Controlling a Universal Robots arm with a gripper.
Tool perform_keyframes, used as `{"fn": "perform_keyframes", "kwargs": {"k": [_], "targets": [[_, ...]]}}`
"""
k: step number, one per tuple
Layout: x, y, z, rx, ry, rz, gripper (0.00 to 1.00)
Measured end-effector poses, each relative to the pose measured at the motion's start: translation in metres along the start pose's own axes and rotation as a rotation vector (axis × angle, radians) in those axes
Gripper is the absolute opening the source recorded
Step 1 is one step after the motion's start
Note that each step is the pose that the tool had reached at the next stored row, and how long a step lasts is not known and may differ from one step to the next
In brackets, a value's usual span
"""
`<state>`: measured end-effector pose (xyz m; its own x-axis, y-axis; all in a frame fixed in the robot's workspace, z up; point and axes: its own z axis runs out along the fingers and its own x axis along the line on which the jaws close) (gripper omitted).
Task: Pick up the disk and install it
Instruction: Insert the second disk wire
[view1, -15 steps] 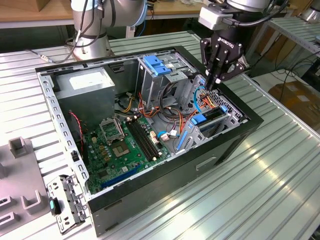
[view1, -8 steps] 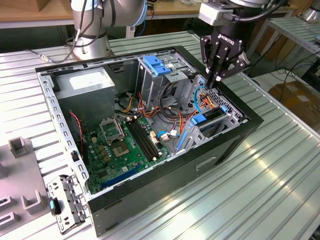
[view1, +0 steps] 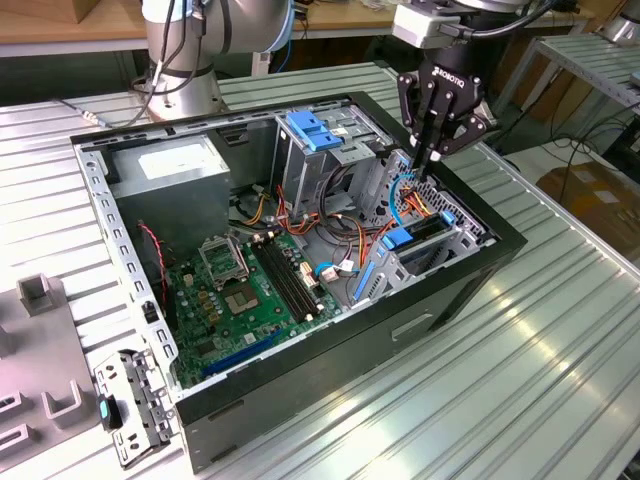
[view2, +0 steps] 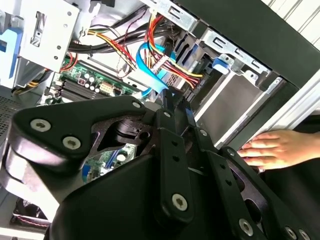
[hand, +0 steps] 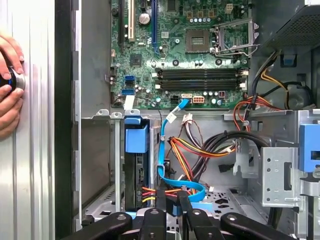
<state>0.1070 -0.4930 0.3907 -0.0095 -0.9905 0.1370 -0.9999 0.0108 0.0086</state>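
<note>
- Item: disk (hand: 135, 150), a dark slab in a blue carrier. It stands on edge in the drive bay at the front corner of the computer case (view1: 300, 365), set in from the side wall, with its blue end tab uppermost.
- Handling, as judged: rigid and fairly heavy for its size. The metal faces are likely smooth. It is sensitive to knocks, so it should not be dropped or forced.
- Where to hold, as judged: by the blue carrier's long edges or its end tab, keeping off the connector end.
- Gripper (view1: 428, 160): poised over the same corner, just above the bay. Its fingers are drawn almost together and nothing is seen between them.
- Nearby: blue cable (hand: 162, 160) and coloured power wires lie just beside the disk and could snag.
- Also present: a person's hand (view2: 280, 150) rests outside the case wall.
</note>
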Motion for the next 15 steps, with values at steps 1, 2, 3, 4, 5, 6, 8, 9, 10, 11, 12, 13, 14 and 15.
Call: {"fn": "perform_keyframes", "kwargs": {"k": [1,2,3,4,5,6,8,9,10,11,12,13,14,15], "targets": [[-0.0018,-0.0002,0.0008,0.0001,0.0034,0.000,0.24],[-0.0035,-0.0005,0.0020,0.0001,0.0060,0.000,0.24],[-0.0048,-0.0008,0.0031,0.0002,0.0083,0.000,0.24],[-0.0062,-0.0013,0.0048,0.0002,0.0112,0.000,0.24],[-0.0075,-0.0018,0.0066,0.0002,0.0149,0.000,0.24],[-0.0090,-0.0023,0.0088,0.0002,0.0217,0.000,0.24],[-0.0105,-0.0027,0.0121,0.0003,0.0359,0.001,0.15],[-0.0113,-0.0028,0.0136,0.0004,0.0453,0.001,0.15],[-0.0122,-0.0029,0.0149,0.0005,0.0569,0.001,0.16],[-0.0127,-0.0030,0.0161,0.0006,0.0658,0.001,0.23],[-0.0130,-0.0030,0.0171,0.0007,0.0716,0.001,0.23],[-0.0133,-0.0030,0.0179,0.0007,0.0770,0.001,0.23],[-0.0138,-0.0030,0.0197,0.0007,0.0841,0.001,0.23],[-0.0141,-0.0031,0.0217,0.0008,0.0860,0.001,0.21]]}}
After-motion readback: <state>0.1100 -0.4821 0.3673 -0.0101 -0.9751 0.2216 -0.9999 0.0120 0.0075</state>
